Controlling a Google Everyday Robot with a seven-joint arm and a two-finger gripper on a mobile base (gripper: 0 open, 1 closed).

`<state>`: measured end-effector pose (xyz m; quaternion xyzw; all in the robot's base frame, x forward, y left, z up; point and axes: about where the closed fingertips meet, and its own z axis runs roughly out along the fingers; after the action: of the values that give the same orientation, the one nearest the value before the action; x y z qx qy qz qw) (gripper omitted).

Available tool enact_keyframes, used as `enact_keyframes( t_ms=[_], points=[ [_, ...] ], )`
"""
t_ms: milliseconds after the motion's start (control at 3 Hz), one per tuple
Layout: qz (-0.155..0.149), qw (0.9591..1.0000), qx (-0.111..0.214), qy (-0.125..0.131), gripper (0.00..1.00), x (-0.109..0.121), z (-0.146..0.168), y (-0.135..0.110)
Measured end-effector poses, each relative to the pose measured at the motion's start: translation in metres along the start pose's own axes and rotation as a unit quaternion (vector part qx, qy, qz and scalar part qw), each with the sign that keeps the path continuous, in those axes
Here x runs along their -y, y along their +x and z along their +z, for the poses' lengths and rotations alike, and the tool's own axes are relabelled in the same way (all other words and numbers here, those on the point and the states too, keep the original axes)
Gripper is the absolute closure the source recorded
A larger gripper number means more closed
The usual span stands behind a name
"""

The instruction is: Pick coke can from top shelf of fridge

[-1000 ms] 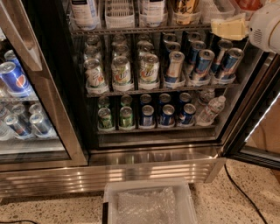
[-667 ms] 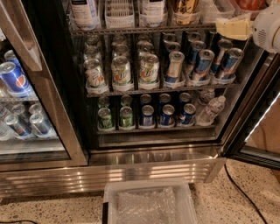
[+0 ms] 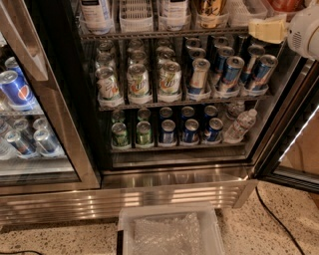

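Observation:
The fridge [image 3: 164, 187] stands open in front of me, with a dark interior and a ribbed steel base. The top shelf [image 3: 164, 34] runs along the upper edge of the camera view and carries clear plastic bins [image 3: 135, 15] holding bottles and cans. A red-orange shape, likely the coke can [image 3: 286, 4], shows at the top right edge, mostly cut off. My gripper [image 3: 266, 30] is a white arm with a pale yellow end piece. It reaches in from the right, just below and left of that can, at top shelf height.
The wire racks below hold rows of green-and-white cans [image 3: 138, 79] and blue-and-silver cans [image 3: 230, 69], plus water bottles [image 3: 240, 125]. A closed glass door [image 3: 30, 99] is on the left, with Pepsi cans behind it. A clear plastic bin [image 3: 169, 231] sits on the floor, and a black cable [image 3: 279, 224] lies at the right.
The gripper's yellow end has shifted slightly right and up beside the top shelf. Nothing else has moved.

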<state>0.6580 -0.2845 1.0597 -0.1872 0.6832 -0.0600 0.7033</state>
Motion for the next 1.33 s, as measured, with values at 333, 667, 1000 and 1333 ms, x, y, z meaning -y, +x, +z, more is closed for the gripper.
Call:
enact_keyframes(
  t_ms=[333, 667, 1000, 1333],
  points=[
    [-0.002, 0.9998, 0.006, 0.021, 0.21, 0.009, 0.009, -0.004],
    [-0.005, 0.9979, 0.008, 0.063, 0.23, 0.022, 0.003, -0.009],
    [0.009, 0.996, 0.019, 0.087, 0.24, 0.032, 0.005, -0.012],
    [0.026, 0.9948, 0.032, 0.093, 0.24, 0.037, 0.012, -0.015]
  ],
)
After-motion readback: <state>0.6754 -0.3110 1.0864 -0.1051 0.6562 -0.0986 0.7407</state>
